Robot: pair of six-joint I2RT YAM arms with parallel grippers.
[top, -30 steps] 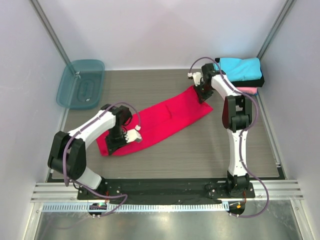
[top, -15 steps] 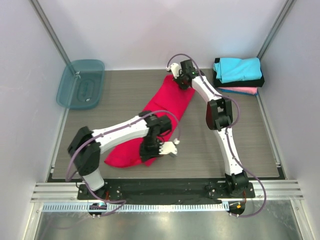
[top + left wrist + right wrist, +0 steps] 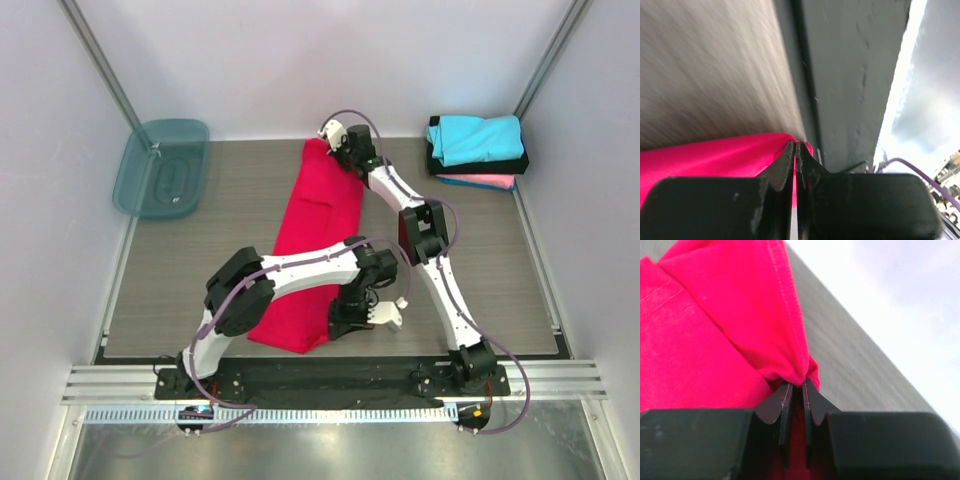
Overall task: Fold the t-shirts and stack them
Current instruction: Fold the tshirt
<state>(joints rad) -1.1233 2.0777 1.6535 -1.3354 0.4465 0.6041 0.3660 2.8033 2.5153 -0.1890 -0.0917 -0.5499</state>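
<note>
The large red t-shirt (image 3: 315, 250) lies as a long folded strip down the middle of the table, running from the back wall toward the front edge. My left gripper (image 3: 345, 318) is shut on its near right corner; the left wrist view shows the jaws pinching red cloth (image 3: 715, 155). My right gripper (image 3: 338, 152) is shut on the far right corner, with the cloth (image 3: 730, 325) bunched between the jaws. A stack of folded t-shirts stands at the back right: cyan (image 3: 478, 136) on top, black (image 3: 500, 164) under it, then pink (image 3: 482, 182), blue at the bottom.
A translucent teal plastic bin (image 3: 162, 166) sits at the back left, against a metal post. The wooden table surface (image 3: 190, 270) ends at a dark front edge and rail near the arm bases. White walls close in at the left, right and back.
Both grippers have swung the red t-shirt round from a diagonal lie to a near-upright strip. My left gripper moved right and toward the front edge; my right gripper moved left along the back.
</note>
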